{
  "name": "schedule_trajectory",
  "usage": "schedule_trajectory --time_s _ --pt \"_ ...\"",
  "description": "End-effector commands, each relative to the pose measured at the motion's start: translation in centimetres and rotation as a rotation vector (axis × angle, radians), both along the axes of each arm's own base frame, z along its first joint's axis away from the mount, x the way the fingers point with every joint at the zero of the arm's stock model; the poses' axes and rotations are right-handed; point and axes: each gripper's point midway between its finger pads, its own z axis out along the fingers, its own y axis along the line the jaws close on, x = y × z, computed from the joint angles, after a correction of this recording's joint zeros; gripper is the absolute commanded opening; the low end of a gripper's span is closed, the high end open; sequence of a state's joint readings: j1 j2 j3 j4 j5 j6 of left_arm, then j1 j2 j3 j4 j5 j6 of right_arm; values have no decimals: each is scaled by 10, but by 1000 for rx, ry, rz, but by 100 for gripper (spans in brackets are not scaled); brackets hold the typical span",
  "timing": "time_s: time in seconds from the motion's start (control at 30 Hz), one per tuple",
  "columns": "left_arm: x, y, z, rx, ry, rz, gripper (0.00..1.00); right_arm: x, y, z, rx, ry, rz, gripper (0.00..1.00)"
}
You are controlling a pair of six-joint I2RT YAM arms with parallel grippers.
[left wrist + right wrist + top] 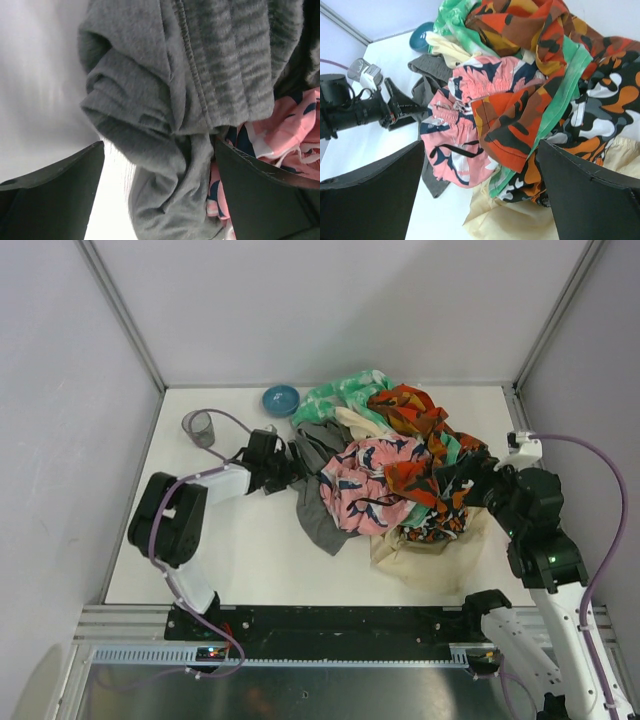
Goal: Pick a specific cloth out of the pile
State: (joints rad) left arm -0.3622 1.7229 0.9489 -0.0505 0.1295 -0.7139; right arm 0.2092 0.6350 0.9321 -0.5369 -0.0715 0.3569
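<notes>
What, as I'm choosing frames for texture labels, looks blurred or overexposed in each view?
Left wrist: the grey cloth shows its weave and seam sharply, while the table beside it is washed out white. Right wrist: the pile is crisp, the near fingers dark and featureless. Top external: even light, soft shadows, no glare.

White table (250, 545) under cloth pile (400, 470), blue bowl (281, 399), grey cup (199, 427)

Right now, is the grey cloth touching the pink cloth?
Touching. The left wrist view shows the grey cloth lying directly against the pink cloth: the pink edge emerges from under the grey folds with no gap.
</notes>
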Motion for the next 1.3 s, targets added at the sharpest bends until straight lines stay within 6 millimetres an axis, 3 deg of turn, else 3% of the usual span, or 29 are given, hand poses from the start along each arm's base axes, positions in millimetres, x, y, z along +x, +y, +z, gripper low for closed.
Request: schedule_trajectory --time_s 0.0,0.13,0.27,0.33,0.4,0.57,0.73,0.9,1.07,1.27 --pt "23 -23 10 -60 -52 -77 92 -11 4 -7 23 13 19 99" --pt "25 -43 5 -143 -33 -140 71 -12 -3 -19 8 32 -16 99" --pt "28 -52 9 -184 -37 -175 19 -12 -8 -28 -11 52 -42 99" --pt "31 -47 24 -172 -74 -167 5 -13 -11 -31 -24 58 -52 99" --pt "35 -33 48 -122 -128 -124 2 -13 -17 -33 -36 60 -80 99" --pt "28 13 162 -14 -399 12 1 -13 -21 -35 -41 60 -103 99" --pt "-7 48 278 -40 -676 132 1 -12 -22 -37 -33 67 -118 99" --pt "-45 62 363 -101 -869 137 1 -11 -22 -39 -27 70 -120 99" --pt "-74 67 417 -147 -990 112 1 -12 -22 -45 -30 86 -120 99" --pt "-90 84 435 -130 -1041 170 1 -12 -22 -51 -36 95 -119 99"
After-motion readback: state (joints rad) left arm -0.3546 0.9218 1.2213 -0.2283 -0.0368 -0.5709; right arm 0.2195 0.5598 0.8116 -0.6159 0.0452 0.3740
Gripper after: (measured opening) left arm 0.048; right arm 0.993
